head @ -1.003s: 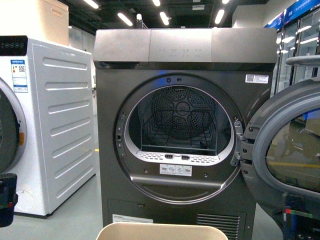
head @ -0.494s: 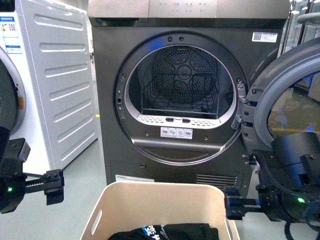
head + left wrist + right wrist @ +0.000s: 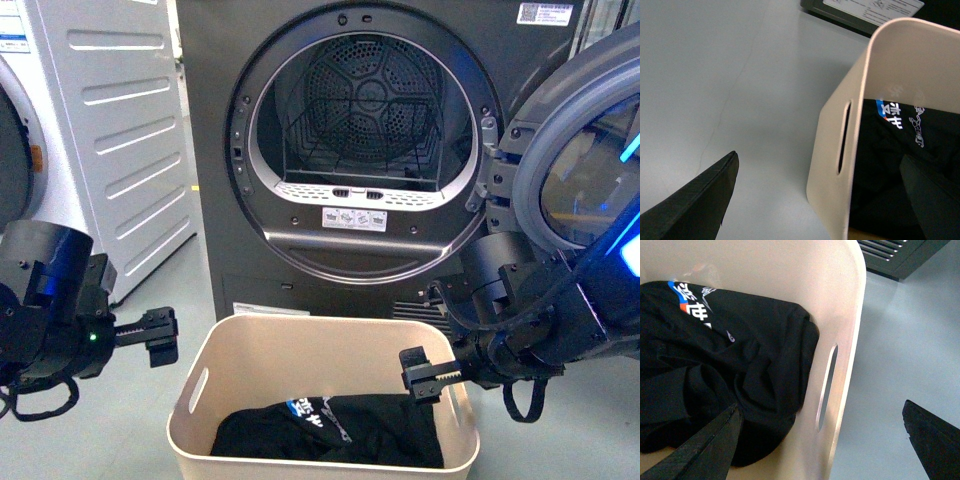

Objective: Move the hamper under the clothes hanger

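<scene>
The fingers (image 3: 695, 200) of the left gripper (image 3: 160, 337) are wide apart, one on each side of a wall of the hamper (image 3: 320, 345), near its handle slot (image 3: 844, 137). The right gripper (image 3: 418, 372) is spread the same way at the other wall. They may not be touching it yet. The hamper, with black clothes (image 3: 330, 435) inside, sits in front of the open dryer (image 3: 205, 200). This looks like the grabbing step. Next, both must pinch the walls and lift together. No clothes hanger shows.

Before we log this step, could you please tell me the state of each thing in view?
Dryer door: swung open to the right.
Dryer drum: empty, only a wire rack inside.
Hamper: upright on the floor, not gripped.
Black garment: crumpled inside the hamper.
Left gripper: open, astride the hamper's wall.
Right gripper: open, astride the opposite wall.
</scene>
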Robot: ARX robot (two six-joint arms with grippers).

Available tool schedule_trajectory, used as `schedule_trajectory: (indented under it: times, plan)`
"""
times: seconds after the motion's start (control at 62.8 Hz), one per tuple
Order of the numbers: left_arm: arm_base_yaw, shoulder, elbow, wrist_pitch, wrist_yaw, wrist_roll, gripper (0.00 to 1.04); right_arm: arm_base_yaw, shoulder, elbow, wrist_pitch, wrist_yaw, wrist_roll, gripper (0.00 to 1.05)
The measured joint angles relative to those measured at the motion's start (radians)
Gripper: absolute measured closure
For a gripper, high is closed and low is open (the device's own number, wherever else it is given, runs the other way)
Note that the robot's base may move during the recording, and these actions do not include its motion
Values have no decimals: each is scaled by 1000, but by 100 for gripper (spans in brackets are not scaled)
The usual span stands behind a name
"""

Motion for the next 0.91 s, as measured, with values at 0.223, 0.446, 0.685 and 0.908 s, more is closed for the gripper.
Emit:
schedule_trajectory:
  times: [0.223,0.446,0.685,0.908]
  plan:
    - [-47,56,50,-34,13,58,7,-1,59,38,-10,22,4,8]
    - [-56,101,89,-76,-2,105,7,-4,98,58,-9,33,28,8]
    - [-51,123,115,-96,-8,120,7,-6,127,89,-9,55,47,8]
    - [-50,165,134,-98,-14,120,7,-10,157,106,-12,83,58,8]
